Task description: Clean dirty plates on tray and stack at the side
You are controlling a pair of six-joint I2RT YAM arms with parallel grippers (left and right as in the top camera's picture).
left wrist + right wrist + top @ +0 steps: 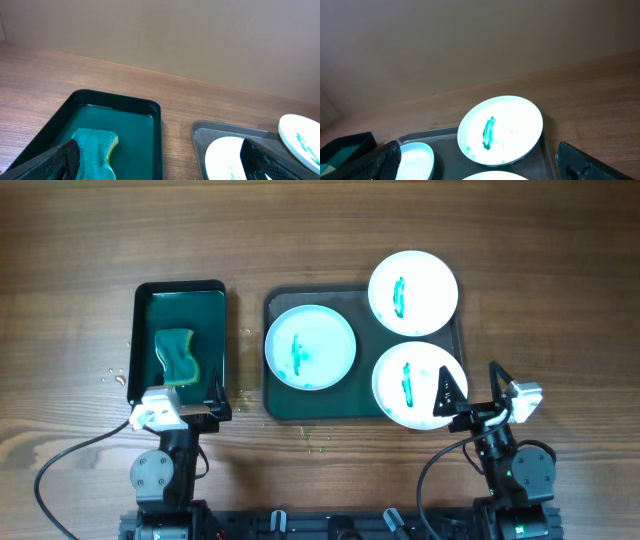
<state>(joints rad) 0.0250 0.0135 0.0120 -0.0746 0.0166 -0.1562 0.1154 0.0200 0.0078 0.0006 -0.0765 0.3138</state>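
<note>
Left claw (pixel 180 404), right claw (pixel 472 388) both wide, empty; 3 smeared plates (pixel 310 347) (pixel 413 292) (pixel 408 385) on 1 tray (pixel 335 406).

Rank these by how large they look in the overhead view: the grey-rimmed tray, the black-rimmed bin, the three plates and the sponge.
1. tray
2. bin
3. left plate, far plate and near-right plate: these look equal, so there is no order among them
4. sponge
</note>
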